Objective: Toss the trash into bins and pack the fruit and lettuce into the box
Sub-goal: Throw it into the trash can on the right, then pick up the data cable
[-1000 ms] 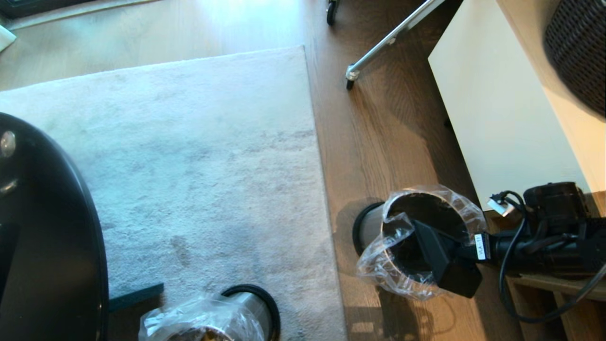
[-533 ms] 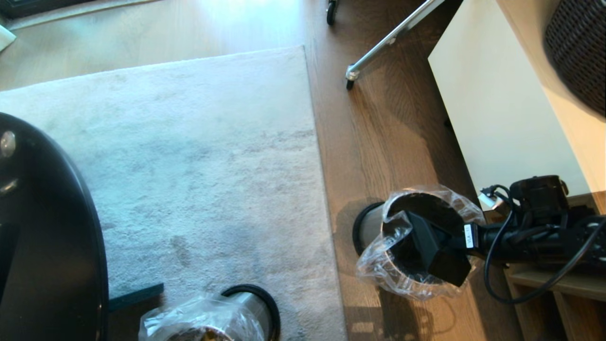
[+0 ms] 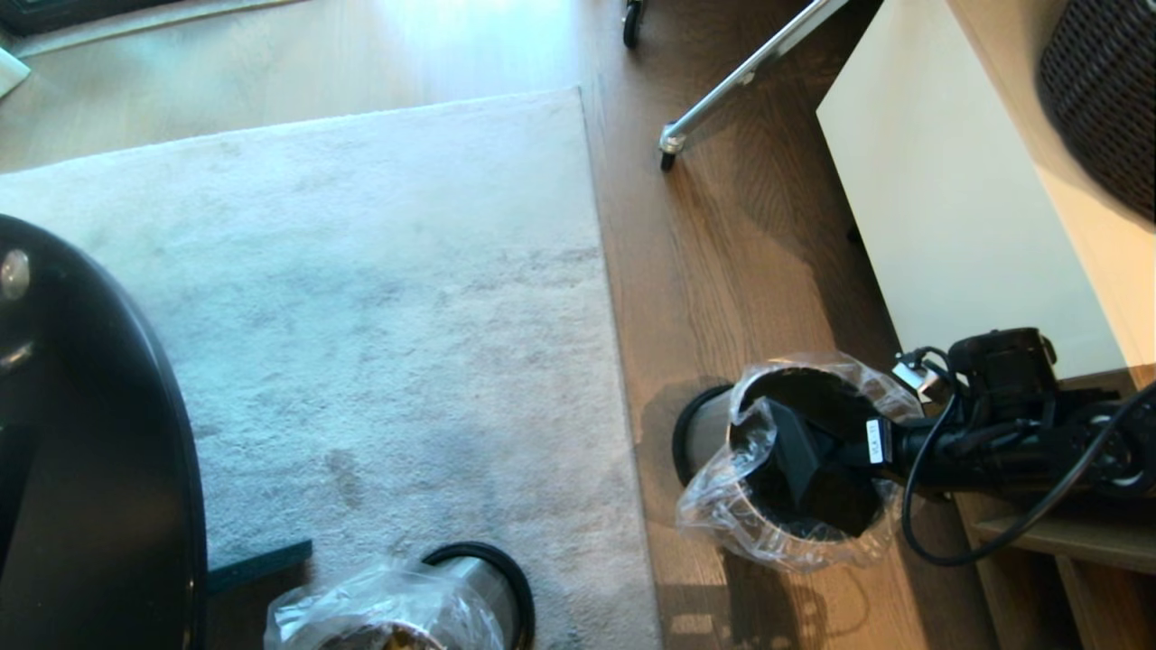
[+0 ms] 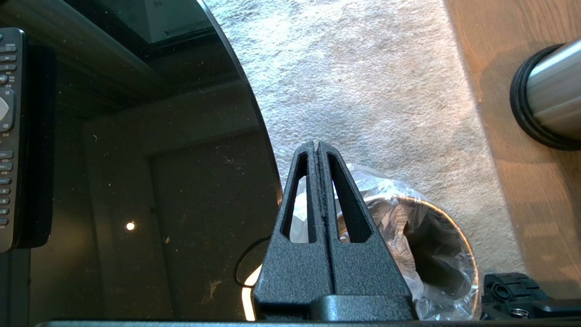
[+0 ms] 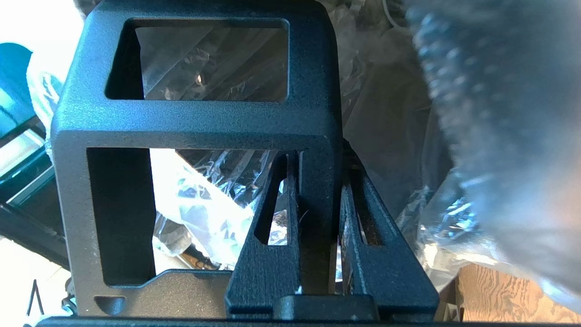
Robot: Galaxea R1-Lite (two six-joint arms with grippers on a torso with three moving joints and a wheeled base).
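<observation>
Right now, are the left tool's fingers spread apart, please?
No, in the left wrist view the left tool has its two fingers pressed together along their length.

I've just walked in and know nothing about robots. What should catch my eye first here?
The right gripper holds a black open frame at the mouth of a steel bin lined with a clear bag, on the wood floor beside the pale rug. A second lined bin stands at the rug's near edge.

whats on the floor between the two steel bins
Nothing but floor: in the head view, just the rug edge and a strip of wood floor separate the near bin from the right bin.
</observation>
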